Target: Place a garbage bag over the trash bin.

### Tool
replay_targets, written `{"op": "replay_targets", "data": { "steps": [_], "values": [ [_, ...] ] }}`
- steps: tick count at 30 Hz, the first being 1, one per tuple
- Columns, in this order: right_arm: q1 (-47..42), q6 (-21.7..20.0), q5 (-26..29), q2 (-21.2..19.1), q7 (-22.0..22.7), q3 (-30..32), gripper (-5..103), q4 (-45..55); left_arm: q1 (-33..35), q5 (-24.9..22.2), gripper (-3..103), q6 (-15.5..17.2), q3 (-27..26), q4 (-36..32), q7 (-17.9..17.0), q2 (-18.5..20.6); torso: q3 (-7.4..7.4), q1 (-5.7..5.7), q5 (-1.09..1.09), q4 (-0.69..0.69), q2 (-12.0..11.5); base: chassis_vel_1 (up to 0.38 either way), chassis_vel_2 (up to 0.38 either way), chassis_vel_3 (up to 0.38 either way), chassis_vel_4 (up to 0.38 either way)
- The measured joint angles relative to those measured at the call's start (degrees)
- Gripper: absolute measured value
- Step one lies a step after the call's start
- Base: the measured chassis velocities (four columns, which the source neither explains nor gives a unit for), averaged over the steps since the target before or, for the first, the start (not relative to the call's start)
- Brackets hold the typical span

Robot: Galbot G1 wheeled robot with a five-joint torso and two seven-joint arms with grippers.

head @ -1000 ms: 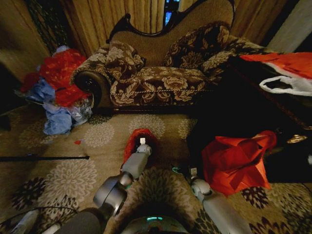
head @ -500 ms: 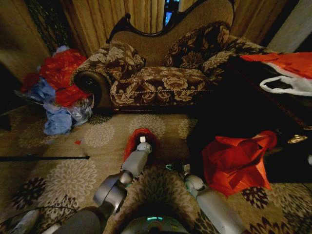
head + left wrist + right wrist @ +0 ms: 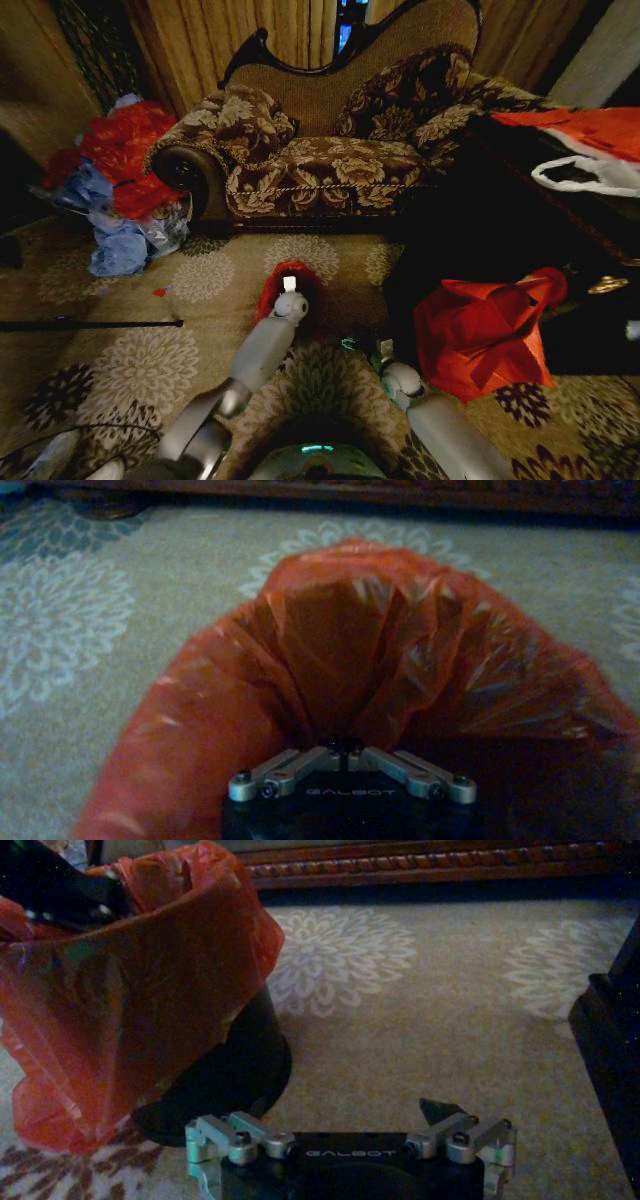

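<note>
Garbage bag [image 3: 110, 1005]: deep-red, crinkly, draped over the trash bin [image 3: 225, 1080], which stands on the patterned carpet [image 3: 150, 340] in front of the sofa [image 3: 330, 150]; the bag's mouth stands open and its skirt hangs down one side nearly to the floor, the bin's black lower wall and base bare on the other. Left gripper [image 3: 342, 744]: inside the bag's mouth, fingers pinched together on a gathered fold of the plastic; arm stretched forward and down from the shoulder. Right gripper [image 3: 350, 1129]: low over the carpet, just beside the bin, fingers spread, holding nothing. Surroundings: open carpet toward the sofa; dark furniture [image 3: 470, 230] near on the right; a larger orange-red bag [image 3: 485, 330] beside it.
</note>
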Motion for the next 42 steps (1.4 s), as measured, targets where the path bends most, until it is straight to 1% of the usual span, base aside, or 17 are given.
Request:
{"op": "replay_targets", "data": {
  "steps": [1,3,9,12,13,14,16,17,20,28,30,32,42],
  "values": [
    [0.0,0.0,0.0,0.0,0.0,0.0,100,0.0,0.0,0.0,0,0.0,0.0,0.0,0.0,0.0,0.0,0.0,0.0,0.0,0.0,0.0,0.0,0.0,0.0],
    [-0.3,0.1,-0.1,0.1,0.0,0.4,100,0.4,-0.4,-1.8,0,1.0,0.4,0.1,-0.7,0.7,0.0,0.0,0.0,0.0,0.0,0.0,0.0,0.0,0.0],
    [-1.3,0.2,-0.2,0.1,-0.2,1.5,100,0.8,-1.7,-2.9,0,1.0,0.4,1.1,-1.7,0.8,0.0,0.0,0.0,-0.01,0.0,0.0,0.0,0.0,0.0],
    [-1.6,0.5,-0.3,0.0,-0.7,2.3,100,0.5,-3.1,-2.9,0,0.8,0.8,3.4,-1.9,0.2,0.0,0.0,0.01,0.0,0.0,0.0,0.0,0.0,0.0],
    [-1.6,0.5,-0.3,-0.1,-0.8,2.6,100,0.5,-4.1,-2.9,0,0.7,0.9,6.0,-1.5,-0.4,0.0,0.01,0.0,0.0,0.0,0.0,0.0,0.0,0.0],
    [-1.6,0.5,-0.3,-0.1,-0.8,2.6,100,0.5,-4.1,-2.9,0,0.7,0.9,6.0,-1.5,-0.4,0.0,0.01,0.0,0.0,0.0,0.0,0.0,0.0,0.0],
    [-1.7,0.5,-0.3,-0.2,-1.0,2.9,100,0.4,-6.1,-2.9,0,0.5,1.1,10.6,0.5,-1.4,0.0,0.01,0.01,-0.02,0.0,0.0,0.0,0.0,0.0],
    [-1.7,0.6,-0.3,-0.2,-1.1,3.0,100,0.3,-7.0,-2.9,0,0.4,1.3,12.4,1.3,-1.7,0.01,0.01,0.01,0.0,0.0,0.0,0.0,0.0,0.0],
    [-1.6,0.6,-0.2,-0.3,-1.4,3.1,100,-0.1,-7.9,-2.9,0,0.3,1.3,13.9,1.7,-2.1,0.0,0.01,0.0,-0.02,0.0,0.0,0.0,0.0,0.0],
    [-1.0,0.7,0.1,-0.3,-2.0,2.6,100,-0.6,-8.2,-2.9,0,0.5,-0.2,15.8,0.6,-2.3,0.0,0.01,0.0,0.0,0.0,0.0,0.0,0.0,0.0],
    [-0.9,0.7,0.3,-0.4,-2.0,2.6,100,-0.6,-8.6,-2.5,0,0.6,-1.2,19.0,0.4,-2.8,0.0,0.01,0.0,-0.01,0.0,0.0,0.0,0.0,0.0],
    [-0.9,0.7,0.4,-0.5,-2.1,2.7,100,-0.4,-8.7,-1.6,0,0.2,-1.7,20.2,0.5,-2.8,0.01,0.01,0.0,-0.01,0.0,0.0,0.0,0.0,0.0],
    [-0.8,0.8,0.8,-0.5,-2.1,2.5,100,1.0,-9.1,-1.0,0,0.3,-2.5,23.1,1.6,-3.8,0.0,0.01,0.0,-0.01,0.0,0.0,0.0,0.0,0.0]
  ]
}}
